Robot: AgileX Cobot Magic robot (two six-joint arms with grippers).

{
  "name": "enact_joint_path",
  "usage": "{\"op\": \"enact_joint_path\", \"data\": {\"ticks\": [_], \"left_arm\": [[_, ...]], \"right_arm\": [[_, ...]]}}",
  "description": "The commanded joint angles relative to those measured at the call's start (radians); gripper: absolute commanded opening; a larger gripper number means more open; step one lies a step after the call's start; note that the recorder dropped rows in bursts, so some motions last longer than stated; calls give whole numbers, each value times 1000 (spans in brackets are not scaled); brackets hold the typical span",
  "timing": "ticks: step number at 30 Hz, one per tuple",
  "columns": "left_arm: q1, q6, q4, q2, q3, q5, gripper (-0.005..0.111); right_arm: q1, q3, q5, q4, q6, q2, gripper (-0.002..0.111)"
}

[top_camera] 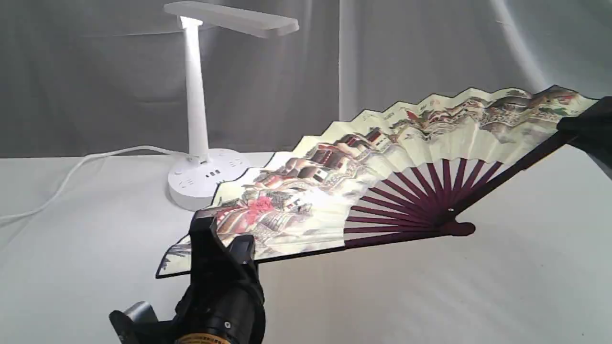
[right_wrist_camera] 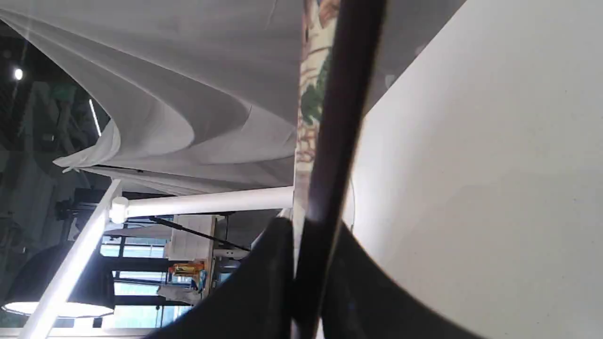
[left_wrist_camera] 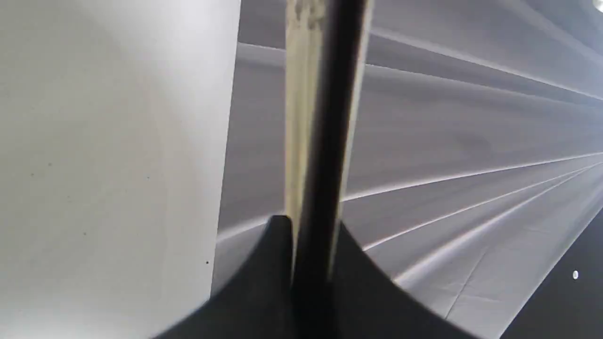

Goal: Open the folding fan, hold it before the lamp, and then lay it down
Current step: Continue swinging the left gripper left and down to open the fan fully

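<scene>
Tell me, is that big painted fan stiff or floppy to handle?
The folding fan is probably stiff along its dark ribs yet bendy across the pleated paper. It is likely light: the left gripper and right gripper hold it spread by the thin outer guards alone. The paper looks easy to crease or tear.

We see a staged recording set standing inside a larger lab or workshop hall, not a home. A plain white table [top_camera: 71, 267] is closed in at the back by grey draped cloth [top_camera: 430, 48], hung as a backdrop. Past the cloth's edge, in the right wrist view, we make out a dark open ceiling with a round spot light [right_wrist_camera: 18, 74] and a strip light [right_wrist_camera: 94, 117], bright windows [right_wrist_camera: 141, 282], and a clutter of coloured items [right_wrist_camera: 188, 270] too small to name.
</scene>
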Motion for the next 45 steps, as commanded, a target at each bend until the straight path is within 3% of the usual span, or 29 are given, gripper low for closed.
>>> {"op": "enact_joint_path", "data": {"ticks": [1,9,25,45], "left_arm": [[6,-39,-91,-15,2,-45,0],[6,-85,-93,-30,2,-45,0],[6,151,-172,-178,7,-45,0],[6,259,-215,-379,160,-45,0]], "right_arm": [[-21,2,-59,22,-41,-3,0],[-21,2,-21,17,-41,-3,0],[-10,2,25,39,-41,-3,0],[92,2,2,50,44,-98,0]]}}
